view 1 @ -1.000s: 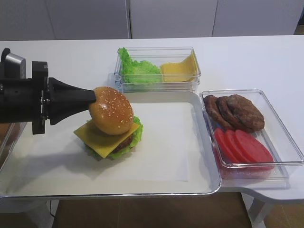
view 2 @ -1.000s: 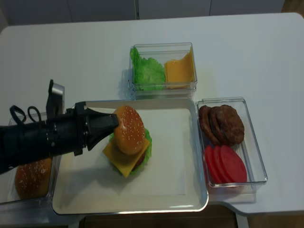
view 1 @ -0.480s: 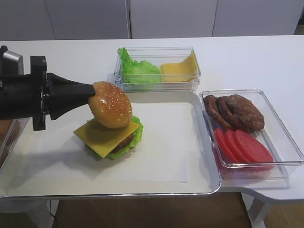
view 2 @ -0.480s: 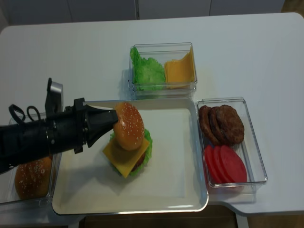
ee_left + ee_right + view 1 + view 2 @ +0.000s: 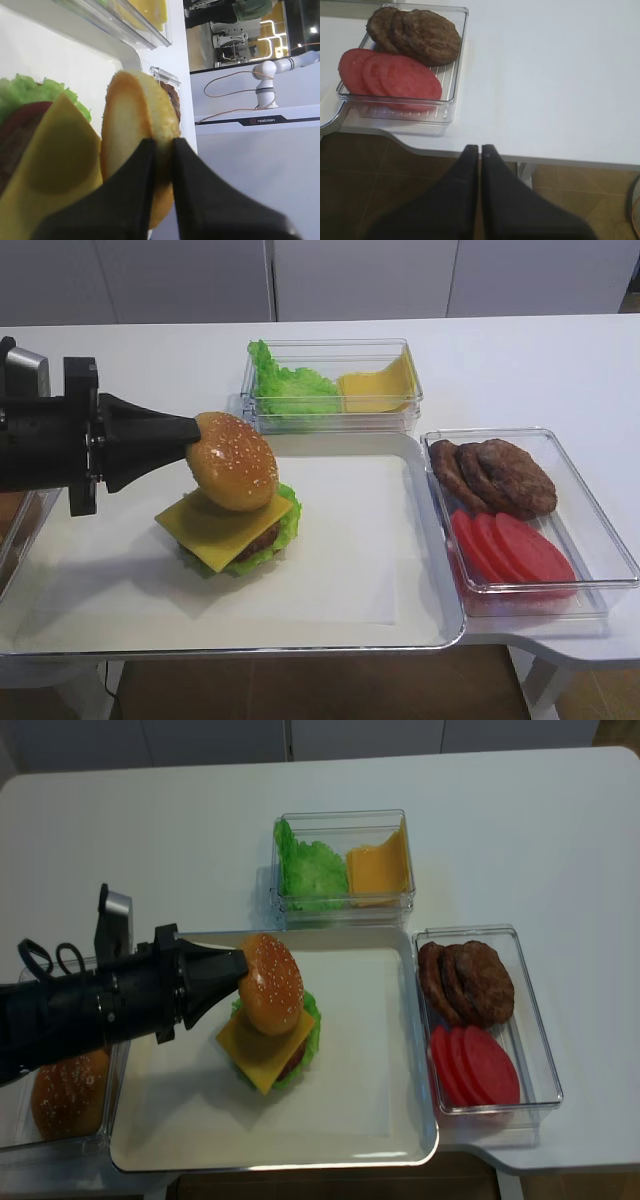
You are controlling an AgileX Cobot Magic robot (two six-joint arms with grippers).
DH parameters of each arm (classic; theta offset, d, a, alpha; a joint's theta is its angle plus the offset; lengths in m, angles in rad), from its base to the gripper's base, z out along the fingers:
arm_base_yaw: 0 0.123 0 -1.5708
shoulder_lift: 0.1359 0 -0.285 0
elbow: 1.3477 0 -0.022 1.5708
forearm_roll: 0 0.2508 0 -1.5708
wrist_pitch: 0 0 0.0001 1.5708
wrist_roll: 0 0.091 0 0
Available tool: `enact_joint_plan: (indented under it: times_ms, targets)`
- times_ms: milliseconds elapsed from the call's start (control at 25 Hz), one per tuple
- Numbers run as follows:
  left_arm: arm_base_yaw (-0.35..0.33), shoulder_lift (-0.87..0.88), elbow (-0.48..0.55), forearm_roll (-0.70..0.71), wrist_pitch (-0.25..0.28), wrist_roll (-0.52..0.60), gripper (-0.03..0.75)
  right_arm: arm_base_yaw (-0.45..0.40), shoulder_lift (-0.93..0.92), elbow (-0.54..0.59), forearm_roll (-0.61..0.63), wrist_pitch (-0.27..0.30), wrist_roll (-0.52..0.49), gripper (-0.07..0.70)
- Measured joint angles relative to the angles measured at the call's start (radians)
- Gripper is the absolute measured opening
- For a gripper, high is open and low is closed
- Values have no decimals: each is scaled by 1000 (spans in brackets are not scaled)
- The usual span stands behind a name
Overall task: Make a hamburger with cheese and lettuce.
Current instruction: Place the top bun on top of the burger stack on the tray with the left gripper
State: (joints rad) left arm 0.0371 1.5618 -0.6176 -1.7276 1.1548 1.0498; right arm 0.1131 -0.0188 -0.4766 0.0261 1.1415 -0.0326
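Above the flat square yellow cheese slice (image 5: 226, 527), at the left of the white rectangular tray (image 5: 400, 610), the left gripper (image 5: 192, 441) is clamped on the rim of the golden sesame-seeded bun top (image 5: 233, 461). The bun top is tilted, its cut face turned toward the cheese in the left wrist view, its lower edge close to or touching the cheese; contact cannot be told. The cheese lies on the round brown patty (image 5: 262, 540), ringed by the bright green ruffled lettuce leaf (image 5: 285, 523), together the unfinished hamburger. The coming move appears to turn on levelling the bun top and lowering it onto the cheese. The left arm is nearer. The right gripper (image 5: 480, 148) hangs with jaws together, holding nothing, off the counter (image 5: 545, 75) edge, well right of the cheese.
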Motion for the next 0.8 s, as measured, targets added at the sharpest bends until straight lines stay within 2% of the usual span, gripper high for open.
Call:
enact_joint_plan:
  times_ms: [640,800]
  targets:
    - [0,-32,0,-2,-2,-8,76,0,0,0,0,0,0,8]
    - [-4,-43,0,42,-2,-39,76,0,0,0,0,0,0,8]
